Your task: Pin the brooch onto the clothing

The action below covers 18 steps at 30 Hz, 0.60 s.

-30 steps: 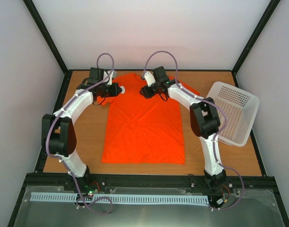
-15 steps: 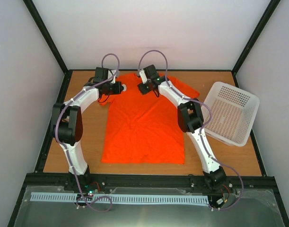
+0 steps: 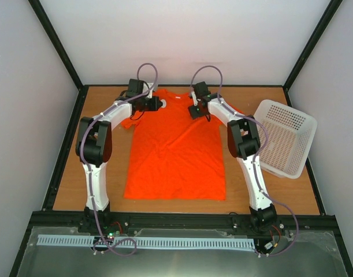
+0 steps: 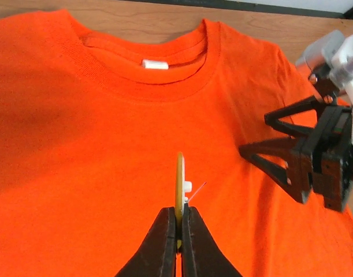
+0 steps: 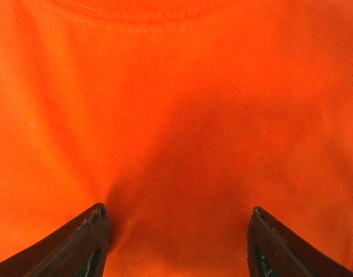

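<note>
Left wrist: L tool (image 4: pixel 179 218) is pinching brooch (image 4: pixel 179 179) edge-on over shirt (image 4: pixel 107 144), pin (image 4: pixel 198 189) pointing toward R tool (image 5: pixel 177 213), standing open, empty.

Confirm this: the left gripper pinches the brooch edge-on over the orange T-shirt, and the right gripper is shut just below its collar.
Wrong on one point: the right gripper is open, not shut. The right wrist view shows its fingers spread wide over the orange T-shirt just below the collar. The left gripper does pinch the brooch edge-on over the shirt.
</note>
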Each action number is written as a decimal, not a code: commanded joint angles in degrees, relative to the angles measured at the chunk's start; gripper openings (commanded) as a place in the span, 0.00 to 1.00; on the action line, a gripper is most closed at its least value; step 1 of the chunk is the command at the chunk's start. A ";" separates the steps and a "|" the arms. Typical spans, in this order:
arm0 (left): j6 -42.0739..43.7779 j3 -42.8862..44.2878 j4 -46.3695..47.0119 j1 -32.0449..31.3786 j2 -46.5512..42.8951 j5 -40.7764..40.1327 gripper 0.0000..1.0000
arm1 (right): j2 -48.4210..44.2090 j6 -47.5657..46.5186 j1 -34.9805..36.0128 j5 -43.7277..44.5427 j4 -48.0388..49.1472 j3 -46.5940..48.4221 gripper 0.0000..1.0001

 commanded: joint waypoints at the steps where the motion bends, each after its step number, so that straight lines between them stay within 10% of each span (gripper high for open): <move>1: 0.40 6.54 1.67 -2.84 3.07 0.48 0.01 | -7.35 0.13 -0.36 1.23 0.93 -10.66 0.65; 9: -0.24 11.74 1.45 -4.39 6.75 0.09 0.01 | -5.84 -1.15 -0.66 -2.41 2.21 -14.26 0.59; 18: -0.27 11.81 1.38 -4.39 7.72 1.55 0.01 | 0.60 -0.92 -2.60 -14.29 -0.64 1.77 0.16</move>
